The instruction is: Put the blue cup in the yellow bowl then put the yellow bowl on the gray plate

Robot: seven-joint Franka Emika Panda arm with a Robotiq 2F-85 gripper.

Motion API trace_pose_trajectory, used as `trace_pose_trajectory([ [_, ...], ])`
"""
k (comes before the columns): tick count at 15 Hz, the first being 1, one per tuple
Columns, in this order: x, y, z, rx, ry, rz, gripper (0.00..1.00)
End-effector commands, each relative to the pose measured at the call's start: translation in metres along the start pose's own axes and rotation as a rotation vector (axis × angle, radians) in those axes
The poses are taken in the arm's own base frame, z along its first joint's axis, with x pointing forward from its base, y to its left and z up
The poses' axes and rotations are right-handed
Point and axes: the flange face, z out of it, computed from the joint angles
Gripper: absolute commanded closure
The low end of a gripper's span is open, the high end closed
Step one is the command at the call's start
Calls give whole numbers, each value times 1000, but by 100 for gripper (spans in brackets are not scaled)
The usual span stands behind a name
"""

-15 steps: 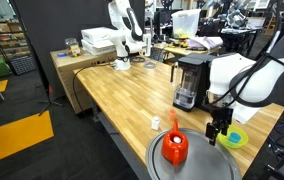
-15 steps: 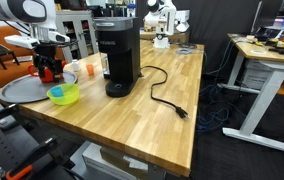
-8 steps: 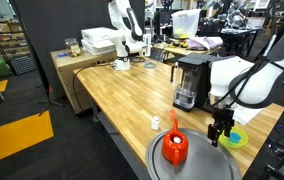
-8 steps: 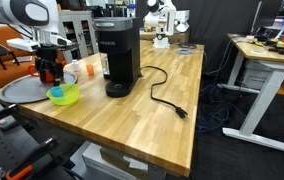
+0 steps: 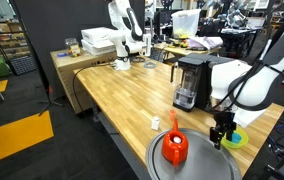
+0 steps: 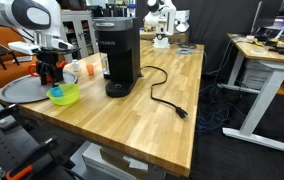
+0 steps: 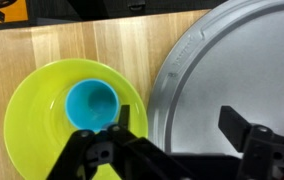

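gripper (image 5: 220, 138) low beside yellow bowl (image 5: 236, 139) and gray plate (image 5: 202, 166) in an exterior view. in an exterior view gripper (image 6: 50, 76) hangs over yellow bowl (image 6: 64, 96) and gray plate (image 6: 12, 92). wrist view: blue cup (image 7: 92, 103) upright inside yellow bowl (image 7: 32, 110), bowl just beside gray plate (image 7: 232, 60), jaws spread wide.
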Motion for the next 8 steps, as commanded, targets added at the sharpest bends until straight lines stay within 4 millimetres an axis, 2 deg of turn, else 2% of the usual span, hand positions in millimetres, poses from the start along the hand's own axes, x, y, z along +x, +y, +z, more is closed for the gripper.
trace_pose_trajectory([
  [1,-1,3,6,20,-22,16,40],
  [8,0,16,6,41,-28,43,89],
])
